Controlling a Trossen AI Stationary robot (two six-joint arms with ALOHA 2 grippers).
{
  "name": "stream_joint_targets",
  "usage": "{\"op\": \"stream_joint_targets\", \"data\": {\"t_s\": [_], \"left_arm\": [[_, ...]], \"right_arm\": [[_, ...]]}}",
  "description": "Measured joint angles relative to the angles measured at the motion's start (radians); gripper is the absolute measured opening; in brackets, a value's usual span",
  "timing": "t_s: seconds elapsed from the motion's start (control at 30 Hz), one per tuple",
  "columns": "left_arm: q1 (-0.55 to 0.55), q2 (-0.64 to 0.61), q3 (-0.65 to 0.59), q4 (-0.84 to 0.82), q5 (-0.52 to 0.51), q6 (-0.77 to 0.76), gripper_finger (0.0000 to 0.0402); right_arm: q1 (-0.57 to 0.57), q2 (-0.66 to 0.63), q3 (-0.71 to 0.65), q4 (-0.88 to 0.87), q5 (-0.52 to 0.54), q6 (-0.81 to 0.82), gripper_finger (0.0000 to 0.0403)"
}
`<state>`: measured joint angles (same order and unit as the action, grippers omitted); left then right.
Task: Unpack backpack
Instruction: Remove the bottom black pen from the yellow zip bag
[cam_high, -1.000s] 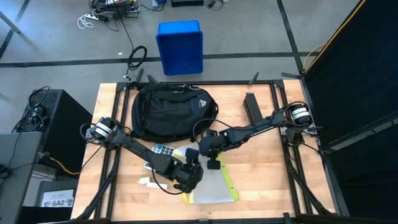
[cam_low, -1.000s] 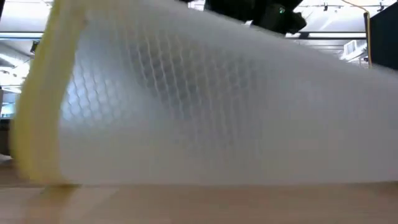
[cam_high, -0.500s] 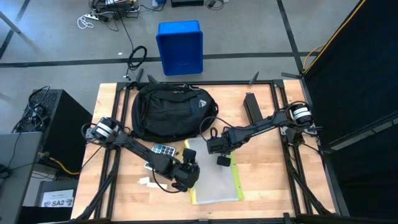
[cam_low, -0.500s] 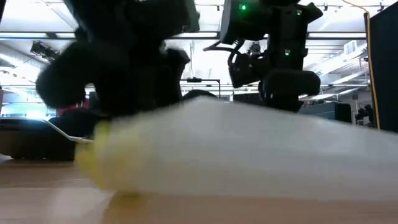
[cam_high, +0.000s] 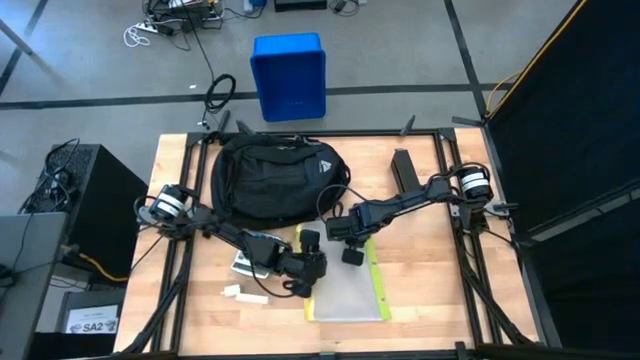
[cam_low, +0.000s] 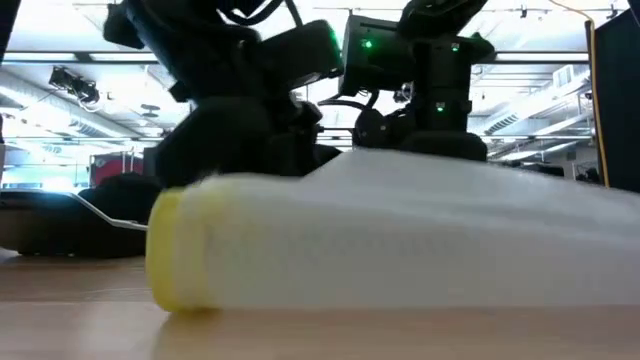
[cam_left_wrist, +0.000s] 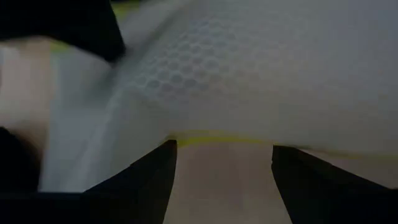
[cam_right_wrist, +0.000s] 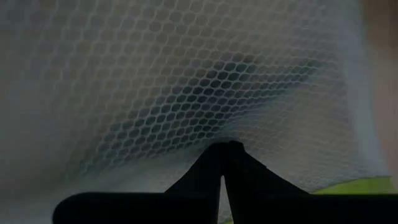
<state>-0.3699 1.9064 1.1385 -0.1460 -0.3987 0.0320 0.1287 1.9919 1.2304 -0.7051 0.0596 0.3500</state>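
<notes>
The backpack (cam_high: 277, 180), black, soft and rounded, is sitting upper centre on the table (cam_high: 440, 300), its pale triangular logo showing. Below it a flat mesh pouch (cam_high: 345, 290) with honeycomb weave and yellow edging is lying. Left gripper (cam_high: 312, 262) is hovering at its left edge, fingers spread. Right gripper (cam_high: 351, 256) is pressing on the mesh, fingers pinched together.
</notes>
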Motion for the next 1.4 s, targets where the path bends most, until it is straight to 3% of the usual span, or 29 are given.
{"op": "stream_joint_targets", "data": {"t_s": [0.33, 0.5, 0.73, 0.97, 1.4], "left_arm": [[0.009, 0.000, 0.000, 0.002, 0.006, 0.053, 0.0231], [-0.024, 0.000, 0.001, -0.023, 0.037, 0.187, 0.0231], [-0.037, 0.000, 0.001, -0.035, -0.079, 0.385, 0.0231], [-0.035, 0.000, 0.001, 0.000, -0.060, 0.515, 0.0231], [-0.074, 0.032, 0.002, 0.022, 0.038, 0.520, 0.0230]], "right_arm": [[-0.009, -0.011, -0.001, 0.027, -0.066, -0.064, 0.0000], [-0.006, -0.011, 0.015, -0.010, -0.123, -0.203, 0.0000], [-0.035, -0.010, 0.019, 0.024, -0.230, -0.287, 0.0000], [-0.062, -0.006, 0.019, 0.114, -0.370, -0.343, 0.0000], [-0.064, -0.002, 0.017, 0.276, -0.609, -0.380, 0.0000]]}}
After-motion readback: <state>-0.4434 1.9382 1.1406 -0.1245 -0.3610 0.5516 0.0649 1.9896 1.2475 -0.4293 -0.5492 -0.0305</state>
